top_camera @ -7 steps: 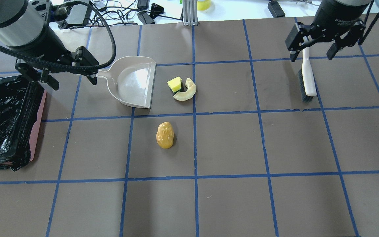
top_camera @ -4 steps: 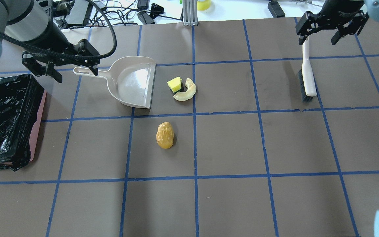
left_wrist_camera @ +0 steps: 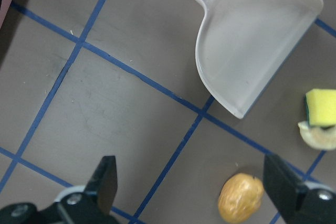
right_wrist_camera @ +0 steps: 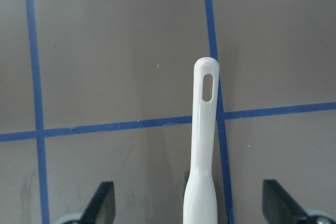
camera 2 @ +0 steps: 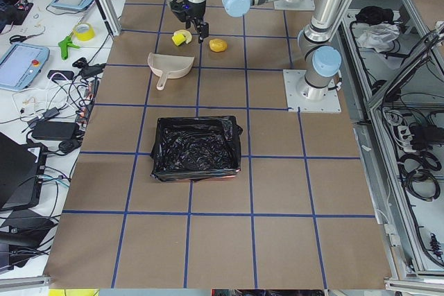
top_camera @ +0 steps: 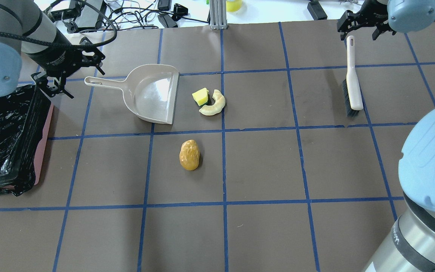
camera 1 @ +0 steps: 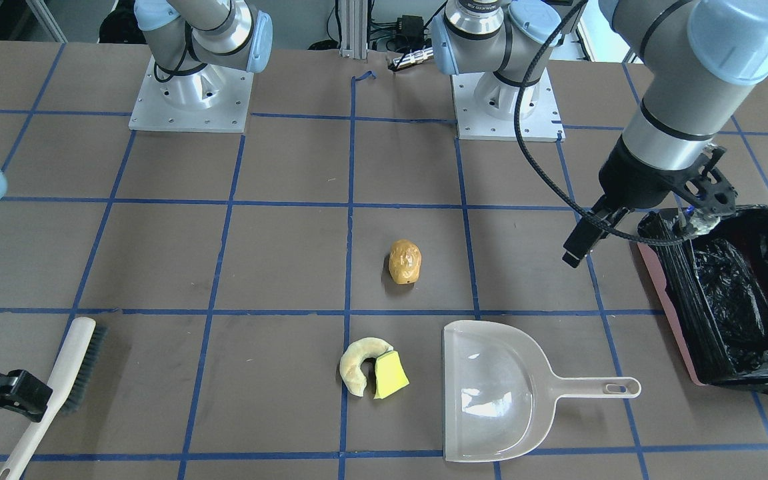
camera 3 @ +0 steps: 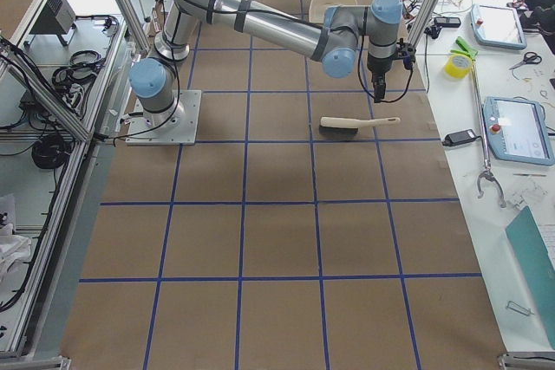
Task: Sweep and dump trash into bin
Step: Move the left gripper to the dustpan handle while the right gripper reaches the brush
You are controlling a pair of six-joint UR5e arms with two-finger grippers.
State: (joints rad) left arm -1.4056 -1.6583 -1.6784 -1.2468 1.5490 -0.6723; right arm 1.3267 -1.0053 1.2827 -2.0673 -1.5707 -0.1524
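The trash lies on the table: a golden-brown lump (top_camera: 189, 155) (camera 1: 405, 261) (left_wrist_camera: 240, 198), and a cream crescent (top_camera: 214, 104) (camera 1: 357, 363) touching a yellow wedge (top_camera: 201, 97) (camera 1: 391, 375) just off the dustpan's mouth. The black-lined pink bin (top_camera: 44, 143) (camera 1: 665, 307) stands at the table's left end. My left gripper (top_camera: 76, 77) (left_wrist_camera: 194, 187) is open and empty, raised between the bin and the dustpan handle. My right gripper (top_camera: 358, 32) (right_wrist_camera: 191, 205) is open and empty above the brush's handle end.
A beige dustpan (top_camera: 153, 94) (camera 1: 491, 393) (left_wrist_camera: 252, 45) lies flat, its handle pointing toward the bin. A white brush (top_camera: 353, 83) (camera 1: 64, 373) (right_wrist_camera: 205, 145) lies at the far right. Cables and devices lie beyond the table's far edge.
Both grippers have come down and shifted. The left one turned near the dustpan handle, the right one moved to the brush's handle end. Dustpan, brush and trash have not moved.
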